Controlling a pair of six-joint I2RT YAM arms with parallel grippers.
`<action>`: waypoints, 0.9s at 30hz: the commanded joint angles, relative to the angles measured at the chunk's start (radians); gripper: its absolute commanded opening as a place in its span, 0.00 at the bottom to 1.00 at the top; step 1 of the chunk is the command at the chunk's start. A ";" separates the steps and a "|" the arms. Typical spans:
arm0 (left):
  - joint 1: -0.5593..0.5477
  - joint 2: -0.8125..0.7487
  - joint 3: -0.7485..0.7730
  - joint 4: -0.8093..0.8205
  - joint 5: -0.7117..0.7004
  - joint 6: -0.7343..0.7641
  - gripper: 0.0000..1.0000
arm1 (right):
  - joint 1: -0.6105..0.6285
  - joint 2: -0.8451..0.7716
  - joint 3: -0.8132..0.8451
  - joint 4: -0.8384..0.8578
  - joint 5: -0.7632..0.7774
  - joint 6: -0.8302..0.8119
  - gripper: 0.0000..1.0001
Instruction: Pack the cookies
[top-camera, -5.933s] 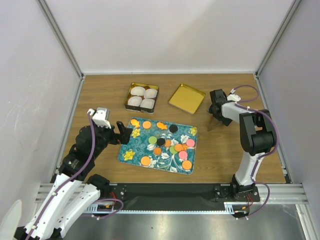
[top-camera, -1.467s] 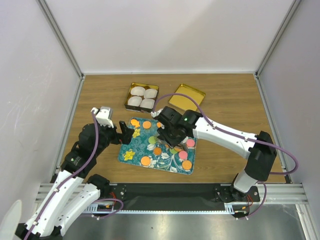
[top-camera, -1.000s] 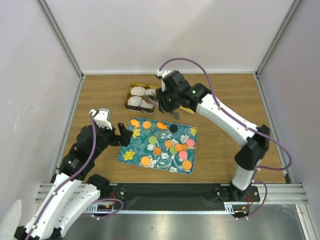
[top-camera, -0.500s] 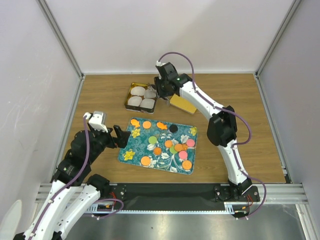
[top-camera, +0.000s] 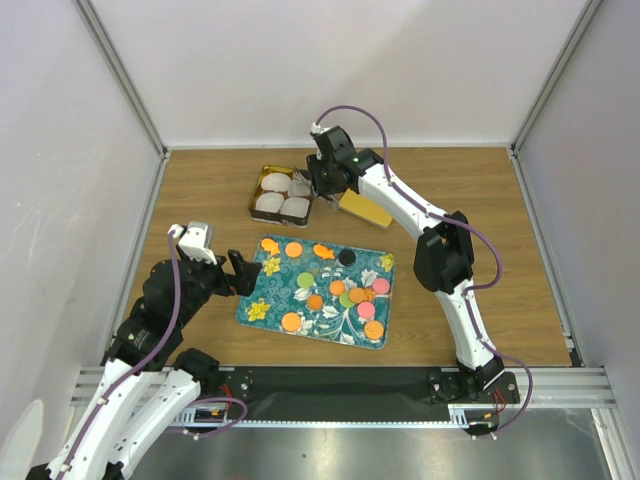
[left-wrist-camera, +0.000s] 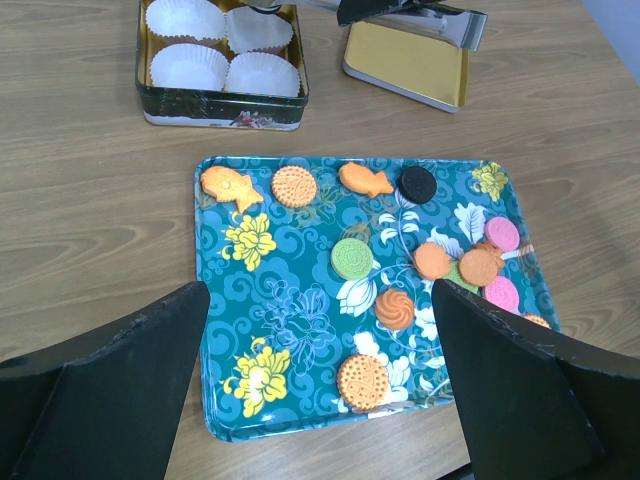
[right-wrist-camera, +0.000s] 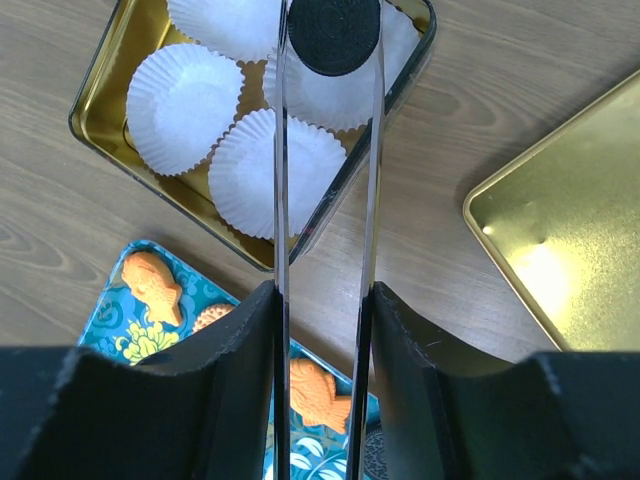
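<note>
While the right fingers (right-wrist-camera: 281, 150) pinch tongs holding a black sandwich cookie (right-wrist-camera: 333, 35) directly above a white paper cup (right-wrist-camera: 330, 100) in the tin (right-wrist-camera: 105, 75), the left fingers (left-wrist-camera: 120, 390) hang spread, nearer the tray (left-wrist-camera: 290, 330) of other cookies (left-wrist-camera: 351, 258).

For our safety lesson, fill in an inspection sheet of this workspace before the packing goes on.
Surface: wooden table, no spills seen.
Job's things: cookies on floral tray; black cookie in tongs above tin holding four white paper cups; gold lid beside tin.
Clutter: nothing seen.
End effectors: right end effector shut on tongs; left end effector open, empty.
Cables: purple cable along each arm.
Surroundings: white walls, metal frame.
</note>
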 joint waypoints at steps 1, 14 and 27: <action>-0.004 0.005 -0.003 0.033 -0.005 0.006 1.00 | 0.004 -0.009 0.013 0.039 -0.008 0.003 0.44; -0.004 0.010 -0.004 0.035 -0.006 0.006 1.00 | 0.019 0.000 0.005 0.024 -0.006 -0.006 0.50; -0.004 0.006 -0.004 0.035 -0.005 0.006 1.00 | 0.024 -0.027 0.016 -0.012 0.000 -0.009 0.54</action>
